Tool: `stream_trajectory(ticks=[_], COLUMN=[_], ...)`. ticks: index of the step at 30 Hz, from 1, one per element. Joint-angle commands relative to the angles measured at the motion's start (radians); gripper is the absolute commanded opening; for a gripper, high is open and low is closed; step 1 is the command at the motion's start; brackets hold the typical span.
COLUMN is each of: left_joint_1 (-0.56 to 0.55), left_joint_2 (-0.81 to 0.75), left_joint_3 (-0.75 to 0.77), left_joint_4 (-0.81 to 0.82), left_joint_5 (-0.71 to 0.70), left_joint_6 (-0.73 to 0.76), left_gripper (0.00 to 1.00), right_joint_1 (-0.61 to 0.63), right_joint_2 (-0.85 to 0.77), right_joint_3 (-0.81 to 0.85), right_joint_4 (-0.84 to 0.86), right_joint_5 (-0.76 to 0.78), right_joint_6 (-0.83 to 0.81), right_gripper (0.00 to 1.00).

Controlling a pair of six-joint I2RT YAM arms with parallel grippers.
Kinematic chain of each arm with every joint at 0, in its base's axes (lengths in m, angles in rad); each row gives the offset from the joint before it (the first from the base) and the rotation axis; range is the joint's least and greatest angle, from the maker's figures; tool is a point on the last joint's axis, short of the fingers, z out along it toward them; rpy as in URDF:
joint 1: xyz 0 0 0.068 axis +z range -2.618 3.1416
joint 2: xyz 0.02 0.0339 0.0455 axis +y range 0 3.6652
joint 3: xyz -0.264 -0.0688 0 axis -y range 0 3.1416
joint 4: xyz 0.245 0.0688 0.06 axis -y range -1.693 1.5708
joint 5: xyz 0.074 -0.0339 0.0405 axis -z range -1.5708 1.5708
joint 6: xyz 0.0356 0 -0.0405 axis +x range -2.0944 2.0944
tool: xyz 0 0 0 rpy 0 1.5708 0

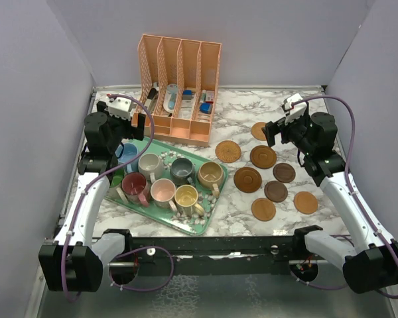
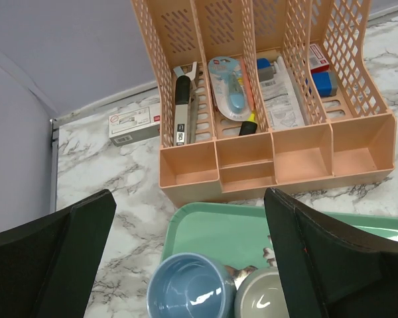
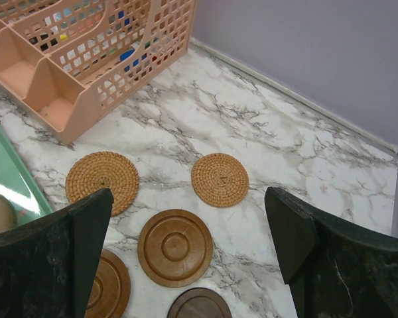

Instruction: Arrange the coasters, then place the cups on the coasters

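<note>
Overhead view: marbled tabletop (image 1: 252, 109). Far centre, a peach slotted organiser (image 1: 179, 79). Left of centre, a green tray (image 1: 215, 195) set askew, carrying the cups (image 1: 182, 169) upright in two rows: blue, cream, grey-blue and tan in the far row; green, maroon, pink and yellow in the near row. Right of the tray, the coasters (image 1: 247, 179): eight discs lying flat and loosely scattered on the bare tabletop, none under a cup, their tones running from light orange-brown to dark brown. Left hand (image 1: 131, 129) raised over the tray's far left corner, holding nothing. Right hand (image 1: 278, 132) raised over the farthest coasters, holding nothing. Left wrist view: both black fingers (image 2: 53, 255) spread wide, nothing between them. Below them, the blue cup (image 2: 186, 291) with a pale cup (image 2: 265, 301) just beside it, both on the tray. Beyond, the organiser with small stationery in its slots, and a small white box (image 2: 134, 122) on the tabletop to its left. Right wrist view: fingers spread wide, empty. Below them, two woven coasters (image 3: 219, 179) side by side and apart. Closer in, a ringed wooden coaster (image 3: 175, 246), another part-hidden by a finger, and a dark one cut by the frame edge. A corner of the tray shows at the left edge.
</note>
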Motion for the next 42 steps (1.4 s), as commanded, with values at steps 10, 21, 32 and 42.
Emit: stream_trajectory(ticks=[10, 21, 32, 42], left_joint_1=[-0.003, -0.003, -0.004, -0.009], left_joint_2=[-0.037, -0.031, -0.041, -0.038], left_joint_3=[-0.034, -0.032, -0.051, -0.074], left_joint_4=[0.002, 0.0, -0.016, -0.021], left_joint_5=[-0.016, -0.038, 0.035, 0.093], left_joint_6=[0.047, 0.062, 0.098, 0.081], left_gripper=[0.99, 0.99, 0.99, 0.99], right_joint_1=[-0.007, -0.009, -0.008, -0.008], right_joint_2=[-0.01, -0.014, 0.063, 0.228], right_joint_3=[-0.011, -0.033, -0.039, 0.025], right_joint_4=[0.027, 0.03, 0.038, -0.006], right_joint_5=[-0.009, -0.007, 0.046, 0.108], right_joint_6=[-0.001, -0.025, -0.034, -0.024], right_gripper=[1.0, 1.0, 1.0, 1.0])
